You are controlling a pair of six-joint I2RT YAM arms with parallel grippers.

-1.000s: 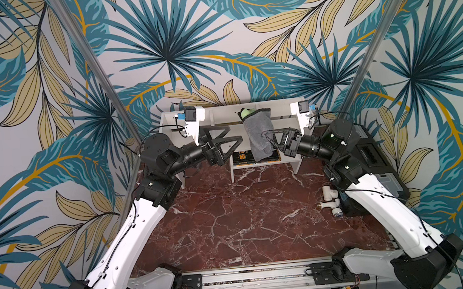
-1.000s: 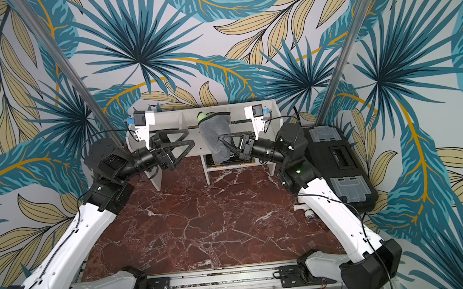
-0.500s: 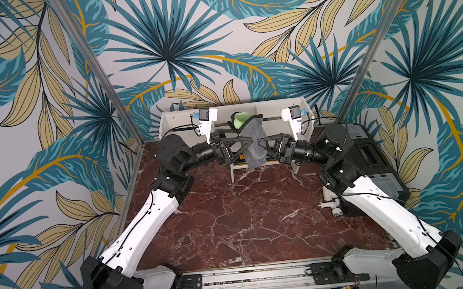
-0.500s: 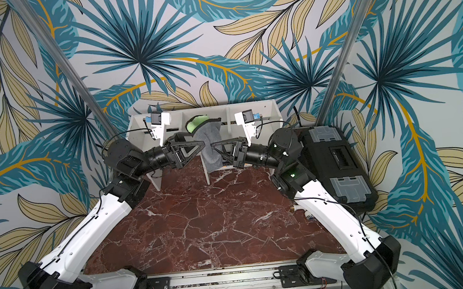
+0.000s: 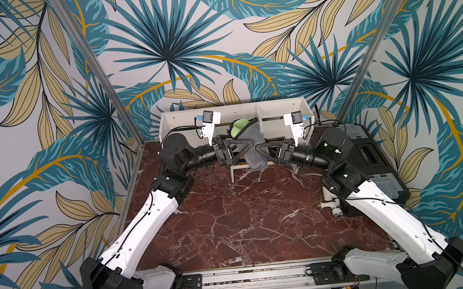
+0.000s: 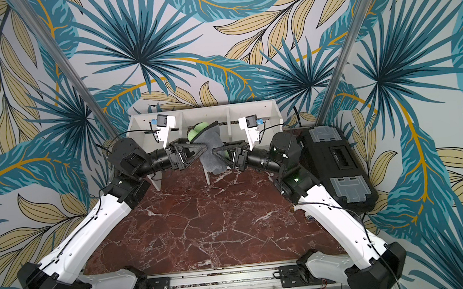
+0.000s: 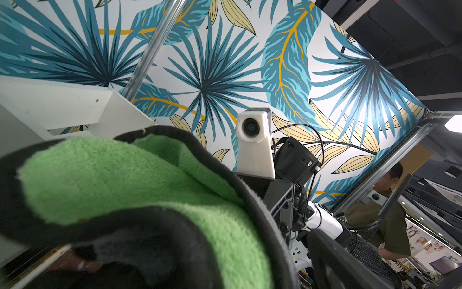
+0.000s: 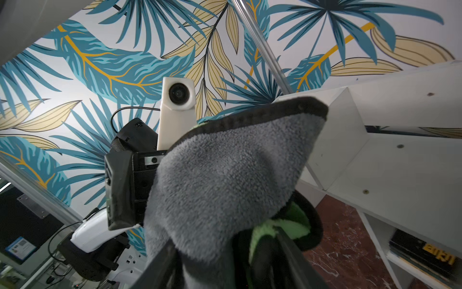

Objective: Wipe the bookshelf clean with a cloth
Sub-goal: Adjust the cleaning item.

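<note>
Both arms have shifted a little since a second ago: the left gripper (image 5: 247, 147), then just left of the cloth, is now nose to nose with the right gripper (image 5: 260, 148) at the cloth (image 5: 256, 161). And the cloth hangs between them, clear of the tabletop (image 5: 245, 221), just in front of the bookshelf (image 5: 277, 109) and its middle compartment, grey face drooping, green side bunched on top; both top views agree. Look at the left fingers (image 5: 233, 150): spread as wide as they go, tips at the cloth's edge, nothing pinched that I can see. Over to the right fingers (image 8: 290, 252), parted in the right wrist view, grey and green folds heaped between and over them; gripping or merely carrying, I cannot tell. Left wrist view has green pile and black hem across its lower left. Down in the lower cubby lies a dark book (image 8: 425, 252) with yellow lettering. Further out, a black toolbox (image 5: 368, 150) sits beside the right arm, a white pipe fitting (image 5: 330, 203) on the marble near it.
</note>
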